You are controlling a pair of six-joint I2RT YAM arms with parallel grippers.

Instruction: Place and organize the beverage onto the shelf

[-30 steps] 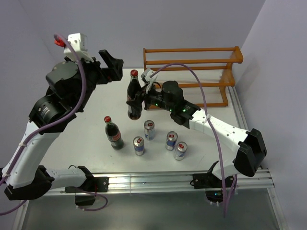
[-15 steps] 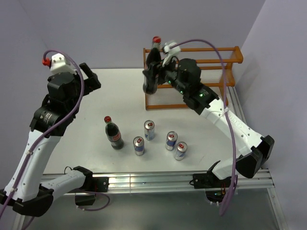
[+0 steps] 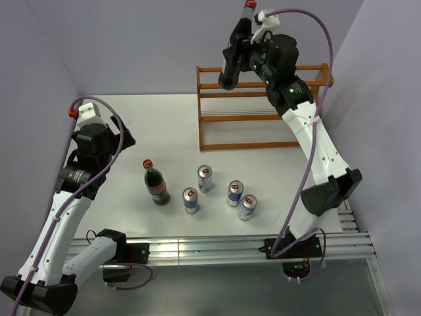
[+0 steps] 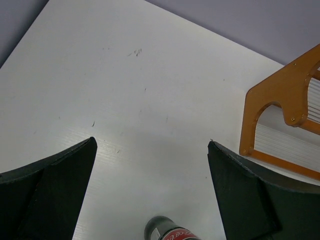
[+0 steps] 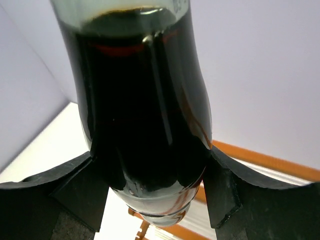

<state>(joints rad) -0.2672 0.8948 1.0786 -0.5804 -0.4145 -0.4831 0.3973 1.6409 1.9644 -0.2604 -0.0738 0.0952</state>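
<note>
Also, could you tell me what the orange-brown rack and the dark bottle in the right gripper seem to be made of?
Orange-brown two-tier rack: apparently wood, smooth satin finish, flat-cut end panel. Dark cola bottle in the right gripper: clear glossy glass or plastic, judging by highlights.

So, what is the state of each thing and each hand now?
shelf, standing, no drinks on it
held cola bottle, upright, in air above shelf
right hand, shut on held cola bottle
left hand, open, empty
second cola bottle, standing on table
four cans, standing on table
</note>
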